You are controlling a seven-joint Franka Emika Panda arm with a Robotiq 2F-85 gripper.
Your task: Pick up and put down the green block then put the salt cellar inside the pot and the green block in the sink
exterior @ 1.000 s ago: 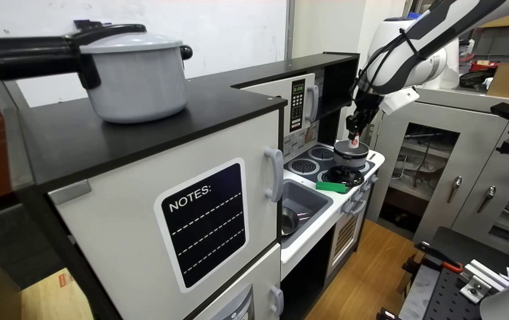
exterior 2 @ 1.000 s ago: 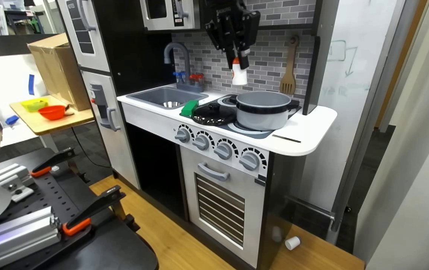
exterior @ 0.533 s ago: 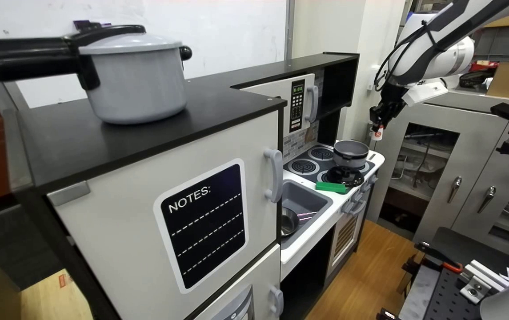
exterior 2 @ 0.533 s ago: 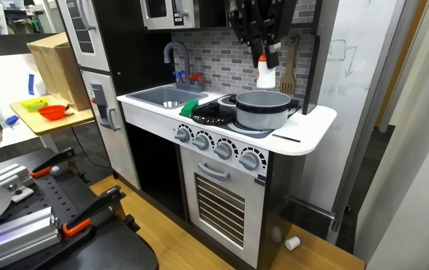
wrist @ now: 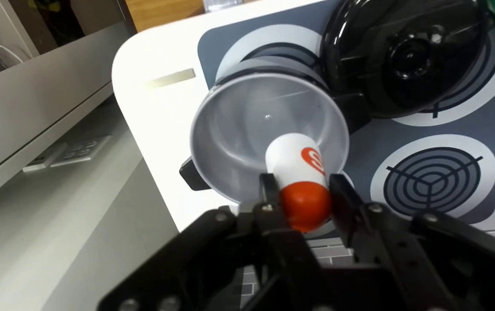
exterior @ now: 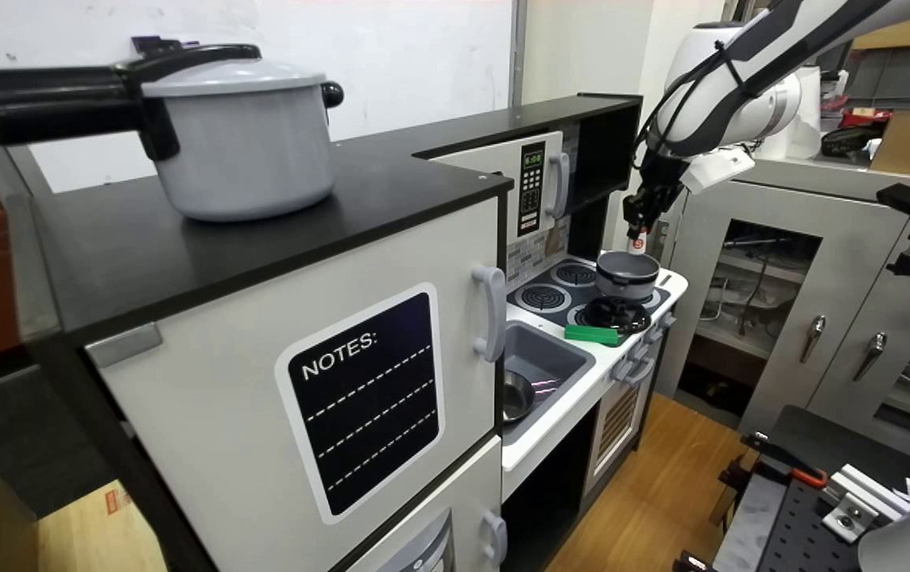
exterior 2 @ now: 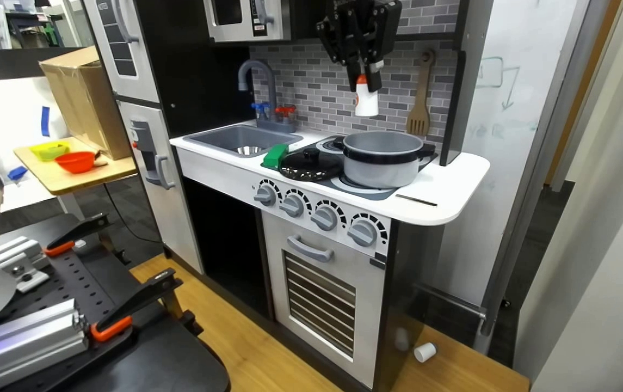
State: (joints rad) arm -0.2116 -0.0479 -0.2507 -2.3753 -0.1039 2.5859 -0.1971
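Red-topped, the salt cellar point(wrist: 292, 157) hangs above the pot point(exterior 2: 382, 171), pinched near its cap by the gripper point(wrist: 303, 185), probably so its white base enters first. The black lid point(exterior 2: 311, 167) lies beside the pot, freeing its mouth; farther off lies the green block point(exterior: 591, 334).

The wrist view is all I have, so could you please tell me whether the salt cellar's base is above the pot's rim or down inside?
Observer: Above: in an exterior view, backsplash tiles show between the salt cellar and the pot.
Operator: Thank you; where is the green block relative to the sink?
Observer: The green block lies outside the sink, between it and the black lid.
Operator: And is anything in the sink, please?
Observer: Yes, a round metal vessel sits there, visible in both exterior views.
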